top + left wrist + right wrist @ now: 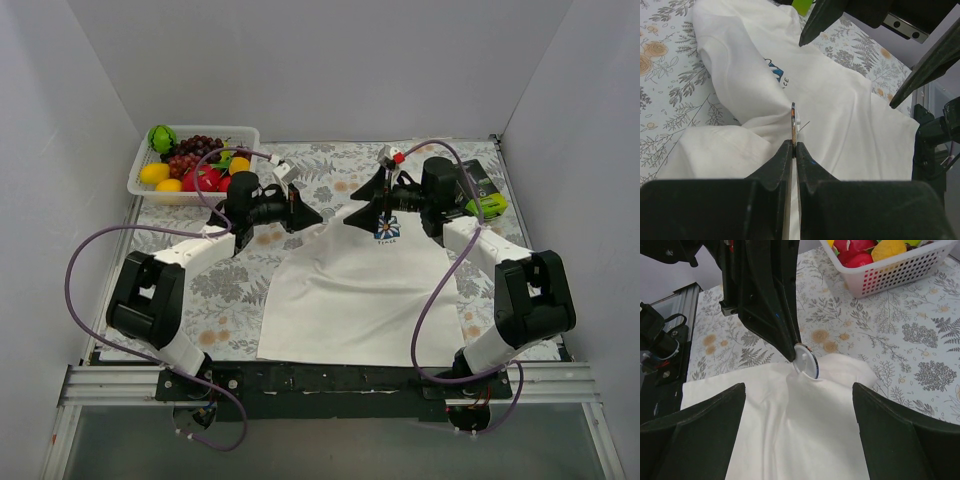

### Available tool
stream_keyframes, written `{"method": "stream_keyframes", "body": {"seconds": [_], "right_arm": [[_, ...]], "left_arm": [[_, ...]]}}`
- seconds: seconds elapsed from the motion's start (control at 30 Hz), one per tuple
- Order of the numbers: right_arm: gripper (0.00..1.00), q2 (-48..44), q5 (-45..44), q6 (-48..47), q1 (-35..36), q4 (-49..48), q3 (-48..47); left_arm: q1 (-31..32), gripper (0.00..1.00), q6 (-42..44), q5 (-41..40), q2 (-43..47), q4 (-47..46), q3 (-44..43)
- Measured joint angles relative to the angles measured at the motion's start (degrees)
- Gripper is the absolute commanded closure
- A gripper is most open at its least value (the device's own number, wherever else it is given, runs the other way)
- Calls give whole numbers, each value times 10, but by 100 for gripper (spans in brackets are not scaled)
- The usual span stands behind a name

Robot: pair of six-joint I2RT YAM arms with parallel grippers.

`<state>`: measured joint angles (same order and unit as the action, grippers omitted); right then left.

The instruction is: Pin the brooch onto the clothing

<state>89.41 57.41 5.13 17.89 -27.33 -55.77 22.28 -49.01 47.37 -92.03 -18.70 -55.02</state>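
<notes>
The shirt lies on the flowery cloth, partly lifted, with its blue logo near the top. The left gripper is at the shirt's top left corner. Its jaws are pressed tight on the brooch, which stands up on its edge. The bottom of the brooch touches the shirt, and the white cloth is pulled up into a bump right there. The right gripper hangs over the shirt near the logo. Its jaws are spread wide, with nothing in them. It points at the brooch, with one finger on each side of the bump, not touching it. A white basket of fruit sits a little way from the shirt, in the back left corner.
</notes>
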Motion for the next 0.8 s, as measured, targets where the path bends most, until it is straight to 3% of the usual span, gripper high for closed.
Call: {"method": "stream_keyframes", "body": {"seconds": [0.5, 0.8], "right_arm": [[2, 1, 38, -15, 5, 17, -26], [2, 29, 62, -79, 28, 89, -89]], "left_arm": [[0, 100, 23, 11, 40, 24, 8], [0, 100, 37, 44, 67, 36, 8]]}}
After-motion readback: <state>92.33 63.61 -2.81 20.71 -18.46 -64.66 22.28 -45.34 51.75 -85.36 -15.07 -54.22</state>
